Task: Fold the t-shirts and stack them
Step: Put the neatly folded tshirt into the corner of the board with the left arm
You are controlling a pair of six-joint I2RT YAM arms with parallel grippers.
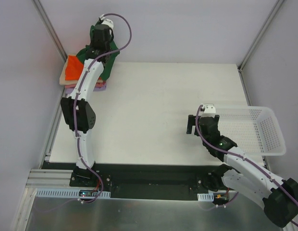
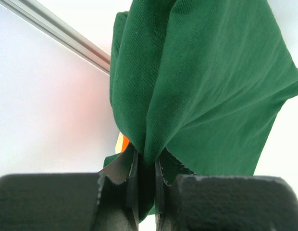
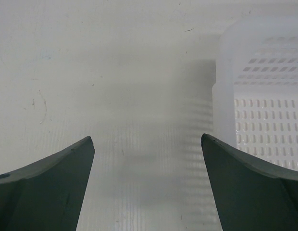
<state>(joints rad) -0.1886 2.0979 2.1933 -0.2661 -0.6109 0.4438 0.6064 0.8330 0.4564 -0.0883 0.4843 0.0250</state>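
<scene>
My left gripper [image 1: 97,49] is at the far left corner of the table, shut on a fold of the dark green t-shirt [image 1: 108,61]. In the left wrist view the green t-shirt [image 2: 202,86] fills the middle of the frame, pinched between the jaws of the left gripper [image 2: 146,161]. It hangs over a stack with the folded orange shirt [image 1: 73,69] on top, and the beige [image 1: 64,80] and pink or lavender layers [image 1: 98,87] under it. A sliver of orange shirt [image 2: 123,143] shows beside the jaws. My right gripper [image 1: 196,124] is open and empty over the bare table; it also shows in the right wrist view [image 3: 148,144].
A white plastic mesh basket [image 1: 271,139] sits at the right edge of the table, just right of my right gripper; its wall shows in the right wrist view [image 3: 257,96]. Metal frame posts [image 1: 50,29] rise at the far corners.
</scene>
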